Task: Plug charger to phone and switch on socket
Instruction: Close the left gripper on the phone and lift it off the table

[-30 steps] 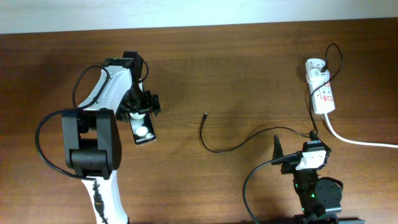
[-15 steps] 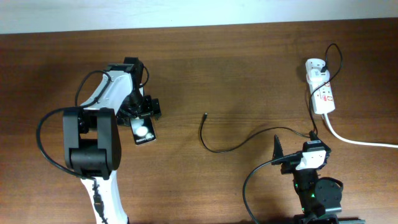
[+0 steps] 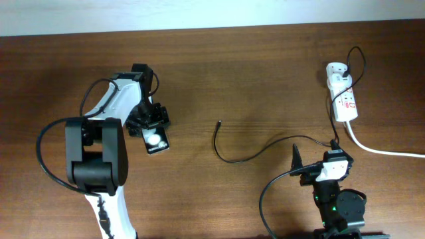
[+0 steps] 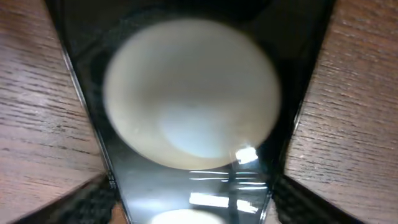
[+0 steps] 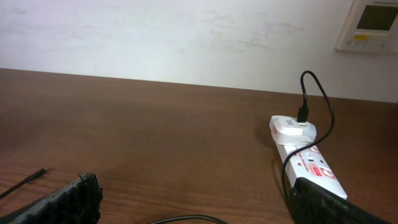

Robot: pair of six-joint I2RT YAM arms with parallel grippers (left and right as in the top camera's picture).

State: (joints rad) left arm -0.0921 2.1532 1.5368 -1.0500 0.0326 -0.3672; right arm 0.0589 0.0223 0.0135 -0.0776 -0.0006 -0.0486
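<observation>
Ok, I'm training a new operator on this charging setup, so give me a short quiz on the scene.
1. True or false: the charger's plug tip is already in the phone.
2. Which arm's end effector is at the phone?
3. Fill in: the charger's white adapter sits plugged into the ____.
Key: 1 false, the tip lies well apart from the phone; 2 the left end effector; 3 socket.

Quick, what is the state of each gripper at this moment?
Left gripper: still open but closing around the phone, fingers on either side of its two long edges.
Right gripper: open, holding nothing.
</observation>
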